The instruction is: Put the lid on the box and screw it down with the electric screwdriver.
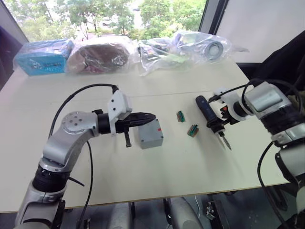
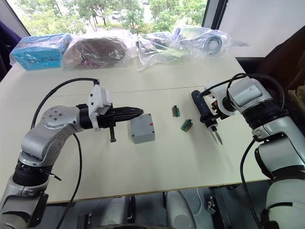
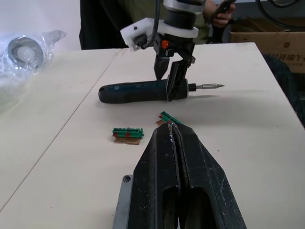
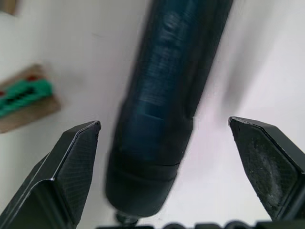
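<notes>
Dark blue-black electric screwdriver [image 1: 208, 112] lying on pale tabletop [image 1: 167, 162], right claw [image 4: 167, 167] spread astride it, grey box [image 1: 151, 134] beside pressed-together left claw [image 1: 147, 117], two green pieces [image 1: 187, 123] between.

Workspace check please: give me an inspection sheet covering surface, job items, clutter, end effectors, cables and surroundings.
Surface: pale table, bare in front.
Box: grey box at centre, red mark on its side, lid seemingly already on.
Lid: no separate lid seen.
Electric screwdriver: lying on the table, bit pointing toward the near edge.
Clutter: two small green-brown pieces between box and screwdriver; plastic-wrapped bags along the far edge.
Left end effector: shut, empty, tips over the box's far edge.
Right end effector: open, straddling the screwdriver, not clamped.
Cables: black cable looping over the left arm; another over the right wrist.
Surroundings: window with trees behind.
</notes>
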Motion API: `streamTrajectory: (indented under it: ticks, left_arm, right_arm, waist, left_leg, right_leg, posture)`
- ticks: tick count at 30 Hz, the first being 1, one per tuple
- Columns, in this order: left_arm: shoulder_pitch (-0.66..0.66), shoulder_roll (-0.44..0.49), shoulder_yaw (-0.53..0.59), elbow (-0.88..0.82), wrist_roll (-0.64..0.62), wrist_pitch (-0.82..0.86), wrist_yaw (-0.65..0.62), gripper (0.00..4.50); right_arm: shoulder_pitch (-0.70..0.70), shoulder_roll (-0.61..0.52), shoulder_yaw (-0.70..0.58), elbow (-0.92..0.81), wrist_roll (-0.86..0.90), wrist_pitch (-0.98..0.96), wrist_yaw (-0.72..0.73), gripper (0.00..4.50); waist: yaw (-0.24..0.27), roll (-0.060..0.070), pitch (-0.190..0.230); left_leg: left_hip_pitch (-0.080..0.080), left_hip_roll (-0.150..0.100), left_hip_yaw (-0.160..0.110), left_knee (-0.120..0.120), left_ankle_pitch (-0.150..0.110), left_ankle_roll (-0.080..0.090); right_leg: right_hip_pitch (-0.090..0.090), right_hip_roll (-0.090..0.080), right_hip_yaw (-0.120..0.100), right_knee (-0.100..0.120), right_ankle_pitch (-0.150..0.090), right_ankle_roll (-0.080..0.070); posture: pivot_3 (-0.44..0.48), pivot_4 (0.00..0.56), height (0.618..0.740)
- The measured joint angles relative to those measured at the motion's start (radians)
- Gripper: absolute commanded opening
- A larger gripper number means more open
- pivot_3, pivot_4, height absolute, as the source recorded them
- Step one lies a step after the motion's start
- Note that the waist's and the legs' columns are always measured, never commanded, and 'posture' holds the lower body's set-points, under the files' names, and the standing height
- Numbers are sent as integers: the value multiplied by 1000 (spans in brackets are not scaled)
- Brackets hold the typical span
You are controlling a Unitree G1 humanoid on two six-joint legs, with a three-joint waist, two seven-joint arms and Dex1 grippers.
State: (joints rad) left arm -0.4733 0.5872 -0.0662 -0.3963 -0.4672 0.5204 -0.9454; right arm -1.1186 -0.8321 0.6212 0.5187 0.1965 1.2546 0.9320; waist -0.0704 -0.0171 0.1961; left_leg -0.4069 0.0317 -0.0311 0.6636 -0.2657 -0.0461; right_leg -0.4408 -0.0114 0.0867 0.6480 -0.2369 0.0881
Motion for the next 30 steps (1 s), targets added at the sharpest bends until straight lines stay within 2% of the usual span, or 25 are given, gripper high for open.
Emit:
streamTrajectory:
  ticks: [4,7,12,14,17,20,24,26,27,30]
  left_arm:
    - [13,6,2,-10,0,1,13,0]
    - [31,14,4,-21,0,2,18,0]
    - [60,25,4,-38,-3,11,22,0]
    - [73,36,4,-37,-3,12,17,0]
    - [73,47,4,-30,-2,11,1,0]
    - [73,64,5,14,-2,7,-22,0]
    - [72,86,2,78,12,-20,-59,0]
    - [67,92,1,112,24,-32,-71,0]
    - [61,106,-2,130,43,-42,-83,0]
    - [32,122,-6,151,55,-54,-102,0]
  right_arm:
    - [-33,42,17,125,-63,-79,55,4449]
    - [-63,78,18,211,-105,-124,86,3850]
    - [-88,111,5,290,-157,-158,109,2184]
    - [-94,123,-14,305,-165,-150,112,1909]
    - [-95,137,-66,305,-167,-141,105,1840]
    - [-66,125,-146,142,-149,-161,89,1836]
    - [29,158,-399,-212,-46,-188,10,1836]
    - [91,237,-529,-374,15,-225,-47,1836]
    - [135,311,-597,-468,54,-271,-94,1836]
    - [206,436,-668,-606,109,-359,-178,1836]
  waist:
    - [1,0,0]
    - [-1,0,0]
    - [-1,0,0]
    - [-3,0,0]
    - [-2,1,1]
    - [-1,5,3]
    - [0,5,3]
    - [1,4,2]
    - [0,4,2]
    - [5,4,3]
  left_leg:
    - [0,0,0,0,0,0]
    - [1,0,1,0,0,0]
    - [1,0,0,0,0,0]
    - [1,0,0,0,0,0]
    - [1,0,1,0,0,0]
    - [-1,0,0,0,0,0]
    - [-1,0,-1,-2,0,0]
    - [-1,0,-2,-2,0,0]
    - [-1,0,-2,-2,0,0]
    - [-2,0,-2,-2,0,0]
  right_leg:
    - [1,0,0,0,0,0]
    - [1,0,0,0,0,0]
    - [1,0,0,1,0,0]
    - [1,0,0,1,0,0]
    - [0,0,0,1,0,0]
    - [-2,0,0,2,0,0]
    - [-2,0,-1,2,0,0]
    - [-2,0,-2,2,0,0]
    - [-2,0,-2,2,0,0]
    - [-2,0,-2,2,0,0]
  posture:
    - [0,150,740]
    - [0,150,740]
    - [0,150,740]
    - [0,150,740]
    - [0,150,740]
    - [0,150,740]
    - [0,150,740]
    - [0,150,740]
    - [0,150,740]
    - [0,150,740]
